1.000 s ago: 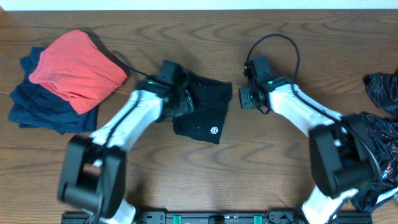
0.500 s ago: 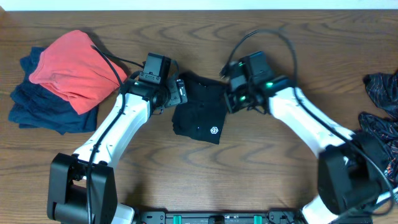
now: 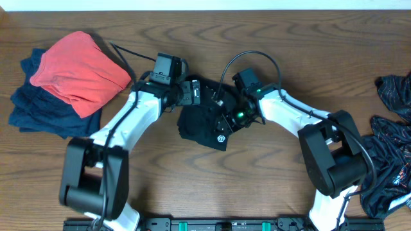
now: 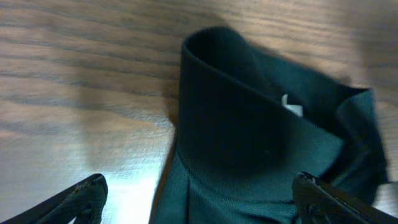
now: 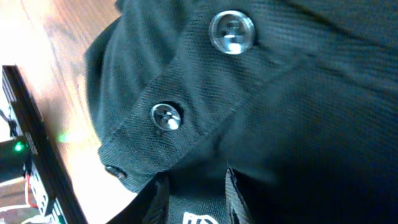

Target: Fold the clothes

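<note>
The black polo shirt (image 3: 204, 122) lies bunched in a rough, uneven block in the middle of the surface (image 3: 263, 192), its white round logo (image 3: 222, 137) facing up at the corner nearest the robot. The knit is matte with a fine woven grain. In the right wrist view a stitched placket (image 5: 186, 87) crosses it, carrying two clear, shiny round buttons (image 5: 231, 31). In the left wrist view the collar (image 4: 205, 68) stands as a smooth folded band with a small white tag (image 4: 292, 109) behind it.

The left end effector (image 3: 194, 96) sits at the shirt's far left edge, over the collar. Its two dark fingers (image 4: 84, 196) are spread wide with nothing gripped between them. The right end effector (image 3: 225, 120) presses down on top of the shirt just beside the logo and covers part of the fabric. Its fingers are not plainly seen, so I cannot tell whether it is spread or pinching cloth. A black cable (image 3: 247, 58) loops above that arm, just past the shirt's far edge.

Well to the left of the shirt, a soft red garment (image 3: 77, 64) lies folded on top of flat navy garments (image 3: 45, 112). Well to the right, at the surface's edge, crumpled dark patterned clothes (image 3: 393, 90) with a faint sheen lie in a heap. The surface is brown wood with a bold, swirling grain.
</note>
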`<state>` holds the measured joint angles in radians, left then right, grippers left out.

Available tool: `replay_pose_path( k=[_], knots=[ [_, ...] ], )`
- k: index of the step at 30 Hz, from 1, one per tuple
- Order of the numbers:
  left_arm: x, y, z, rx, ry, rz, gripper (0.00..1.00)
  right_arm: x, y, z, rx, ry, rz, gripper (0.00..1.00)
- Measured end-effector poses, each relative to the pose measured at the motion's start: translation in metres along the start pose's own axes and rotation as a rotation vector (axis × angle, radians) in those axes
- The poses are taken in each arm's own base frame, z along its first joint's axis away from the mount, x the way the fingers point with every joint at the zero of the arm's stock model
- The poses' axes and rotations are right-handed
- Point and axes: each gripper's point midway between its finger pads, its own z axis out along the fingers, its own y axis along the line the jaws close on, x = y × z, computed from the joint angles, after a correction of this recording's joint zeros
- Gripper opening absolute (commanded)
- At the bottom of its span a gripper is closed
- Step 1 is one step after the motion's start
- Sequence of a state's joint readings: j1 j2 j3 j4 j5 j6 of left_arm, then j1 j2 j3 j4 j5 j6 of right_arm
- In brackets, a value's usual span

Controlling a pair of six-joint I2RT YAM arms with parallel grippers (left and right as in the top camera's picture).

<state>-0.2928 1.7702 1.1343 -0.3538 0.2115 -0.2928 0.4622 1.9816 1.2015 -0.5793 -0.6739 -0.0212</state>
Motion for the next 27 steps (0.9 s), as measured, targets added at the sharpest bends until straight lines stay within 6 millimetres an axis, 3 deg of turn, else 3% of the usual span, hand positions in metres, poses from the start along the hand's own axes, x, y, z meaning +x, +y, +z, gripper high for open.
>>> replay_pose_path(
  k=[5,13,17,25,26,27],
  knots=[
    [0.002,0.002,0.024,0.012,0.015,0.010,0.97,-0.013,-0.023,-0.013,0.045,-0.059,0.036,0.36],
    [-0.007,-0.003,0.027,0.039,-0.025,0.021,0.98,-0.020,-0.036,-0.024,0.085,-0.083,0.041,0.52],
    [-0.009,-0.004,0.031,0.048,-0.030,0.022,0.98,-0.019,-0.036,-0.024,0.085,-0.078,0.044,0.53],
    [-0.012,-0.018,0.060,0.153,-0.046,0.049,0.99,-0.017,-0.036,-0.025,0.088,-0.069,0.052,0.52],
    [-0.014,-0.023,0.062,0.182,-0.054,0.057,0.97,-0.017,-0.036,-0.025,0.088,-0.068,0.052,0.52],
    [-0.016,-0.026,0.063,0.204,-0.060,0.063,0.89,-0.017,-0.036,-0.025,0.088,-0.068,0.052,0.52]
  ],
)
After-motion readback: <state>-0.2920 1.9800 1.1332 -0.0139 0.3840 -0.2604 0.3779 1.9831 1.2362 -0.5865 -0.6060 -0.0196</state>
